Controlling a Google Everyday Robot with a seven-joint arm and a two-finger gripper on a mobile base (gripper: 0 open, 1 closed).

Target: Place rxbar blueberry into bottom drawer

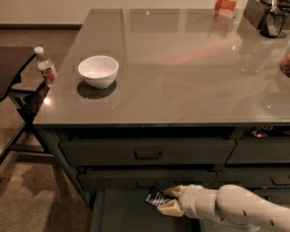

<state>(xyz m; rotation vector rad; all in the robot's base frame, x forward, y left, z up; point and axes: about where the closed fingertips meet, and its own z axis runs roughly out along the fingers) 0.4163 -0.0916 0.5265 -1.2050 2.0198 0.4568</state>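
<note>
The rxbar blueberry [156, 198], a small flat bar in a dark blue wrapper with white markings, is held between the cream fingers of my gripper [166, 200]. The gripper reaches in from the right on a white arm and sits low, just above the open bottom drawer [118, 214]. The drawer is pulled out below the two closed drawers and shows a flat dark grey floor. The bar hangs over the drawer's rear middle part, close under the drawer above.
A white bowl [98, 71] stands on the grey countertop [181, 68] at the left. A water bottle [45, 66] stands on a dark side table to the left. A red packet [224, 7] and dark containers [271, 18] sit at the back right.
</note>
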